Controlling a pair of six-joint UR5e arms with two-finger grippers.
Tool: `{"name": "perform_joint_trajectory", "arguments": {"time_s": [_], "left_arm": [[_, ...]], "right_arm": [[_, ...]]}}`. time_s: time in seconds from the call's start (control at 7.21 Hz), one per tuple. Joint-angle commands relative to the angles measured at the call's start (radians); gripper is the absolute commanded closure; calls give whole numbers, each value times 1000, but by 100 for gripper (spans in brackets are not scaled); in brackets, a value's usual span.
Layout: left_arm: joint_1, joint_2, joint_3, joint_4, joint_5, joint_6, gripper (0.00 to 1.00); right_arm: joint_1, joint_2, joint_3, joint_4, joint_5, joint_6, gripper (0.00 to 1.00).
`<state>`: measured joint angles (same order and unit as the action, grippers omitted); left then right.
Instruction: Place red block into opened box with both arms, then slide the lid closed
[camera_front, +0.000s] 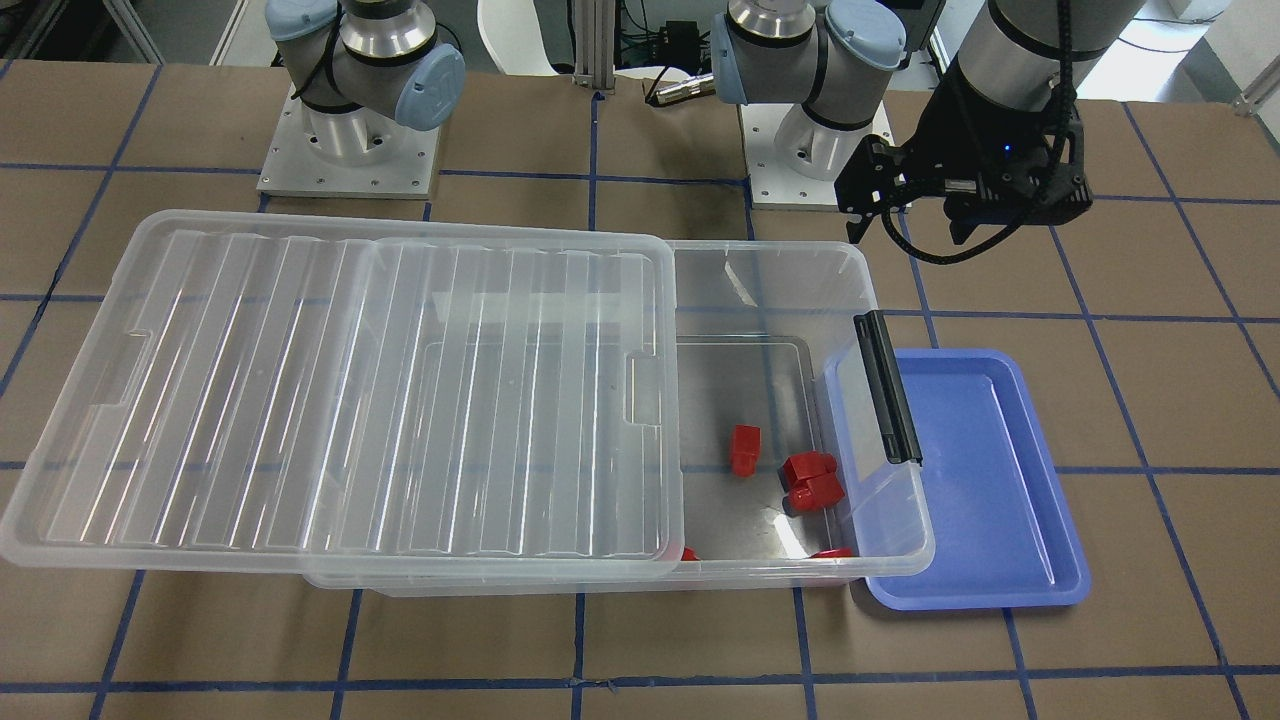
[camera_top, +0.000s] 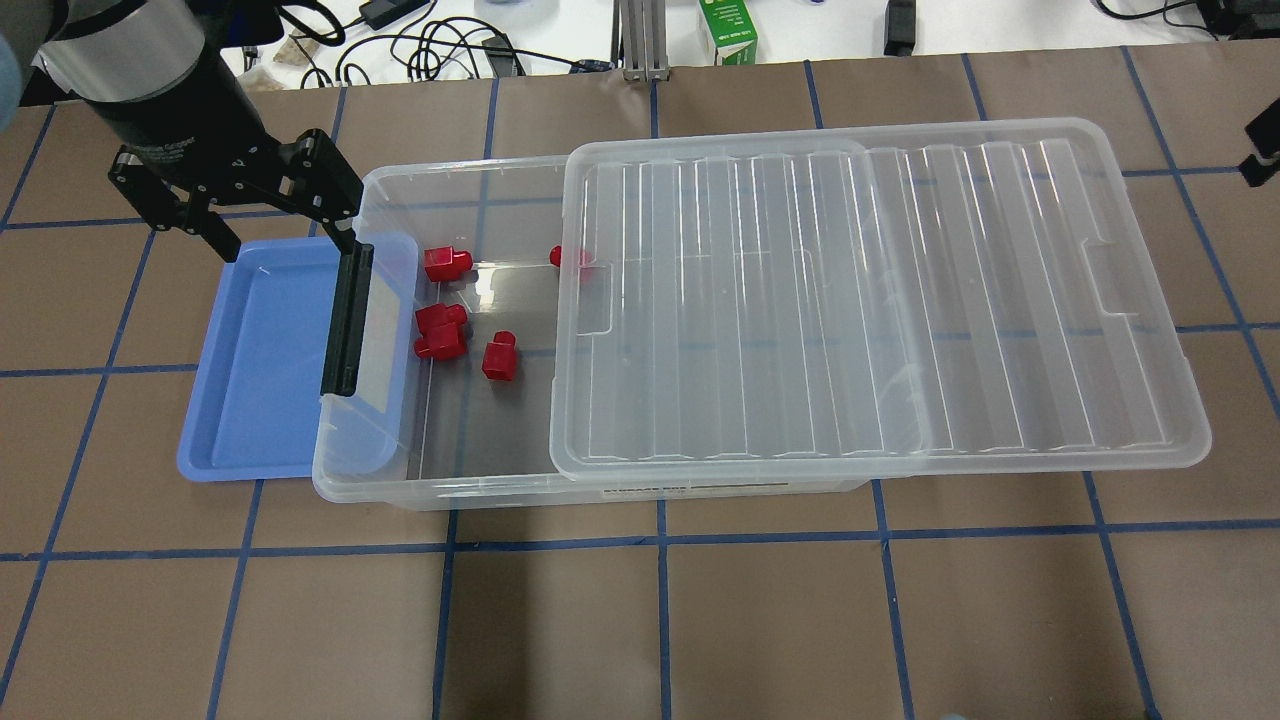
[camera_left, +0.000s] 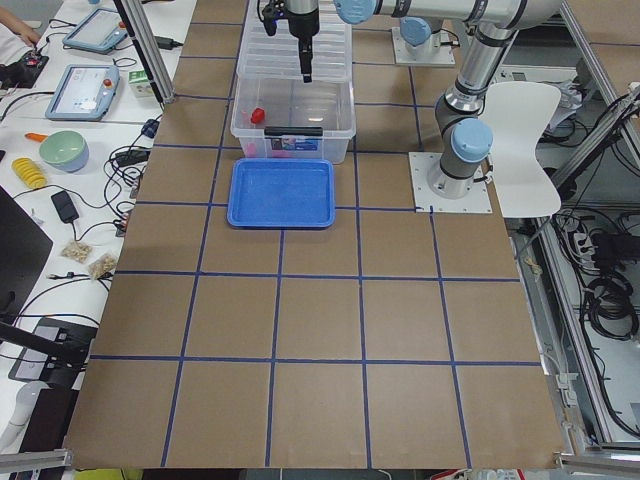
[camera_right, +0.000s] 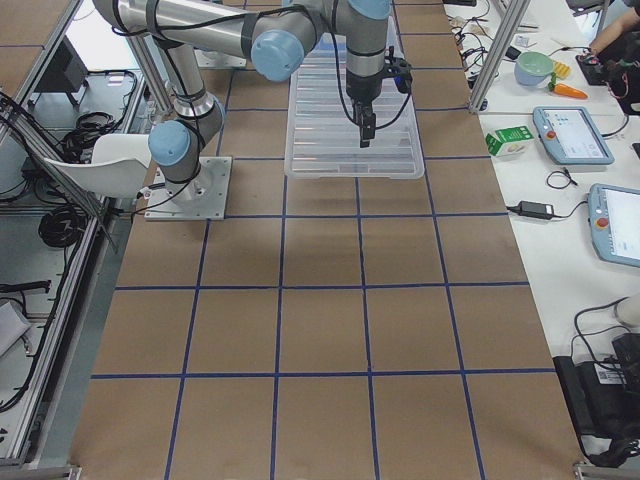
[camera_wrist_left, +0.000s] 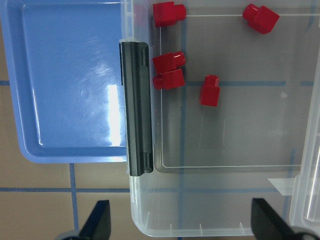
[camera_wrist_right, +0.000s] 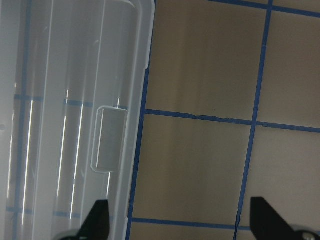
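A brown table (camera_top: 640, 620) marked with blue tape lines is seen. On it the lid (camera_top: 870, 300) is laid across the box (camera_top: 440, 495), slid toward the robot's right, so that most of the box is covered and the lid's right end overhangs the box. The left end of the box, where the black bar (camera_top: 345, 320) is fixed, is left uncovered. A blue tray (camera_top: 260, 400) is set just beside that end, its edge overlapped by the box rim in the overhead view.

The left gripper (camera_top: 287, 245) is held raised above the box's left end; its jaws are spread wide and nothing is gripped. The right gripper (camera_wrist_right: 182, 222) is held over the lid's right end, with a lid notch and bare table seen below it; its jaws are likewise spread and empty.

The red block (camera_top: 498, 358) is found on the box floor in the uncovered part, near the double block (camera_top: 440, 332) but apart from it. Another red piece (camera_top: 445, 263) is seen nearby, and a further one (camera_top: 560, 257) is partly hidden under the lid's edge.
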<state>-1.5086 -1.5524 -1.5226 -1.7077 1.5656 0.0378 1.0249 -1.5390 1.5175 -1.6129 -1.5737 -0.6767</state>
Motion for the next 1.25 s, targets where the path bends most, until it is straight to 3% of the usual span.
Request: {"name": "perform_joint_trajectory", "arguments": {"time_s": [0.0, 0.42, 1.11], "left_arm": [[-4, 40, -57, 5, -6, -3, 0], [2, 46, -67, -1, -9, -7, 0], [1, 51, -80, 11, -1, 10, 0]], "right_arm": [[-37, 34, 74, -57, 18, -31, 0], [-39, 85, 251, -278, 15, -21, 0], [-32, 86, 288, -283, 18, 34, 0]]}}
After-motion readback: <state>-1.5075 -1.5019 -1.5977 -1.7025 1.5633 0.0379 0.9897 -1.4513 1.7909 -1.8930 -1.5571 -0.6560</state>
